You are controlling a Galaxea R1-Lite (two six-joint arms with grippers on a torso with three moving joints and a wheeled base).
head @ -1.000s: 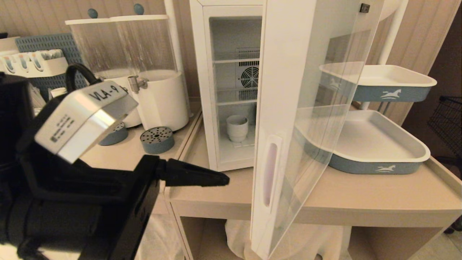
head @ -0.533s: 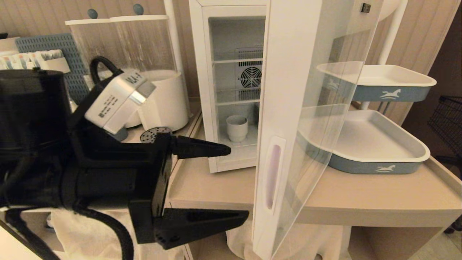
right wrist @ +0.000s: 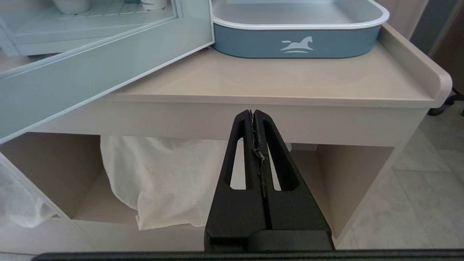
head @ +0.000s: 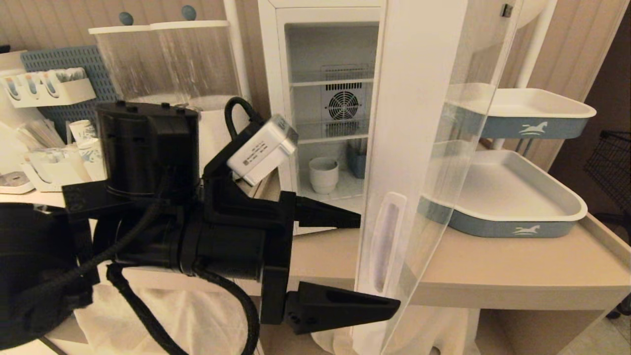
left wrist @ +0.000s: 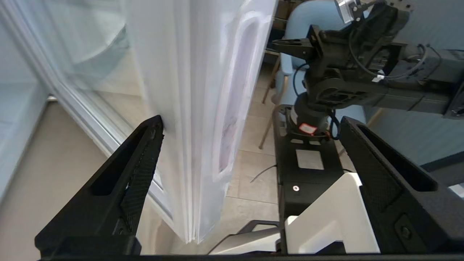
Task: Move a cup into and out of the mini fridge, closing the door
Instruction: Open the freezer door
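the mini fridge (head: 291, 118) stands toward the back of the beige table (head: 493, 271), its door (head: 419, 148) swung wide open so that its handle edge juts out past the table's front edge. the long recessed handle (head: 385, 241) runs down the lower part of that edge. inside, the cup (head: 324, 173) sits upright on the bottom wire shelf, near the front and well apart from the fan grille on the back wall; a small blue thing stands just beside it, deeper in.

the left pincer (head: 379, 266) is at the front of the table with its fingers spread wide apart, one above the other in the head view — the upper finger over the table in front of the fridge opening, the lower one below the table's front edge, its tip close to the door's handle edge. in the left wrist view the left pincer (left wrist: 250, 123) frames the door edge (left wrist: 195, 119) between its fingers, one fingertip looking right against the door's inner face; nothing is clamped.

the right pincer (right wrist: 253, 114) hangs low in front of the table, fingers pressed together on nothing, pointing at the table's front edge — a white cloth (right wrist: 159, 181) lies on the shelf beneath. two blue-and-white trays (head: 517, 197) occupy the table's right side.
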